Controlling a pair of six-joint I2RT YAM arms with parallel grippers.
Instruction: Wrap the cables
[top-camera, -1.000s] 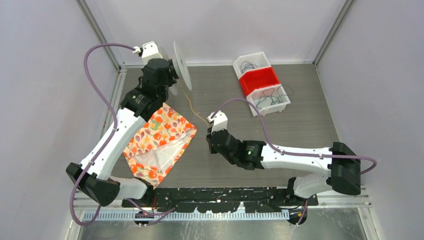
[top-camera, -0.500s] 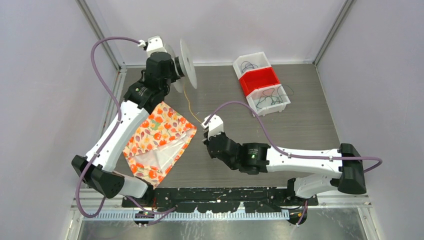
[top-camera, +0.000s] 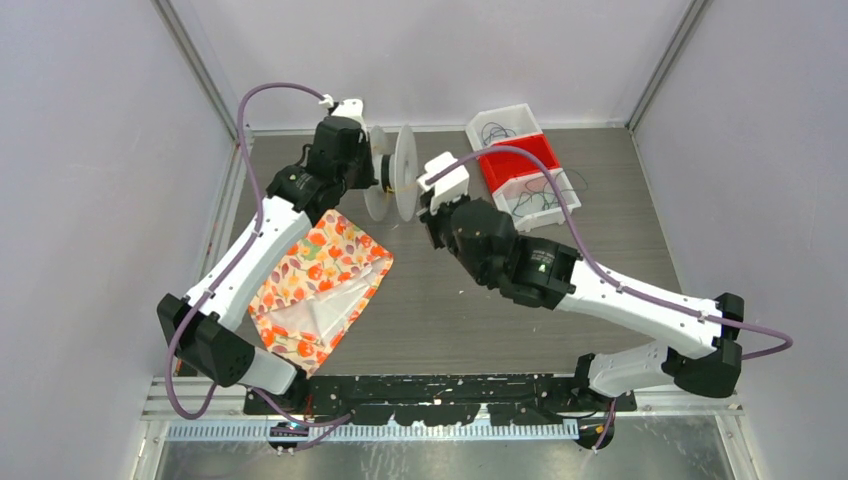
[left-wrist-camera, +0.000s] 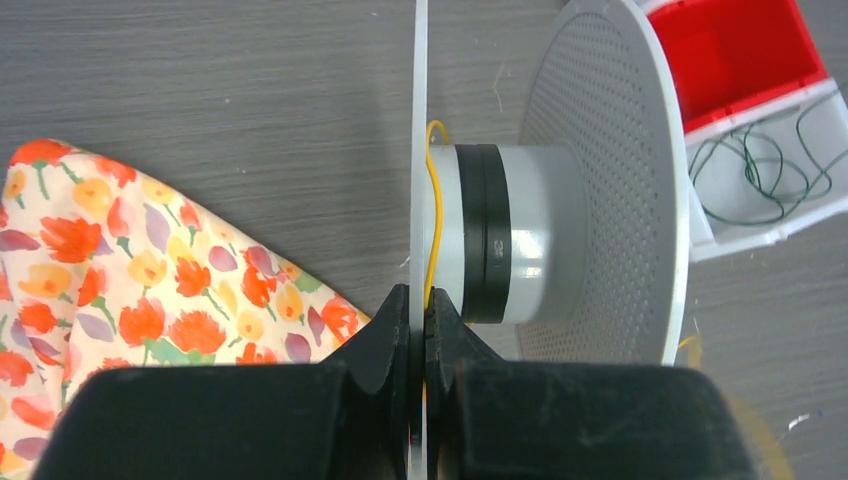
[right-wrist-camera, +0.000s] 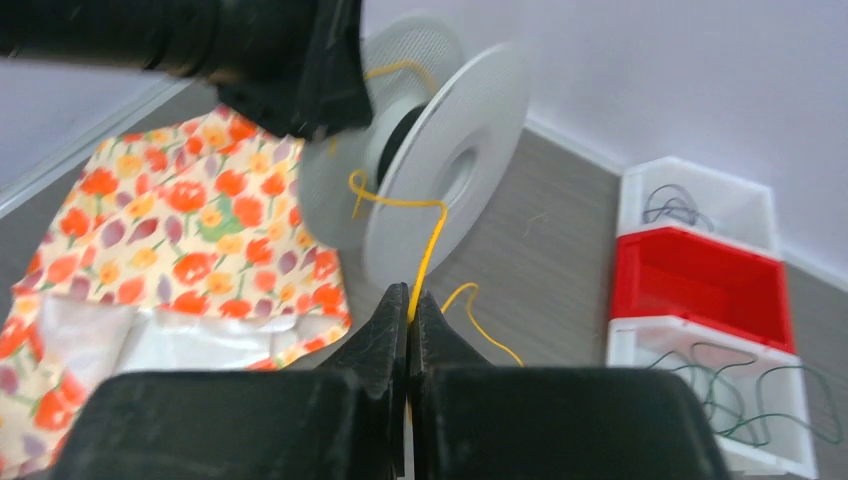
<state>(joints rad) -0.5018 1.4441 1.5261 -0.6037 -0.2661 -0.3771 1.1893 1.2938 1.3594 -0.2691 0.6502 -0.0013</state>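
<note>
My left gripper (left-wrist-camera: 418, 312) is shut on the near flange of a clear plastic spool (left-wrist-camera: 600, 180) and holds it above the table; it also shows in the top view (top-camera: 398, 178). A thin yellow cable (left-wrist-camera: 434, 215) lies against the spool's hub (left-wrist-camera: 500, 245). My right gripper (right-wrist-camera: 409, 305) is shut on that yellow cable (right-wrist-camera: 430, 250) just right of the spool (right-wrist-camera: 455, 160), with a loose loop trailing below. In the top view the right gripper (top-camera: 428, 208) sits close beside the spool. Dark green cables (right-wrist-camera: 770, 400) lie in a white bin.
A flowered cloth pouch (top-camera: 318, 280) lies on the table below the left arm. White bins (top-camera: 505, 126) and a red bin (top-camera: 518, 162) stand at the back right, one white bin holding green wires (top-camera: 540, 197). Walls enclose the table.
The left gripper has swung the spool rightward, toward the table's middle. The right gripper has moved up and back from mid-table to just beside the spool, with the yellow cable.
</note>
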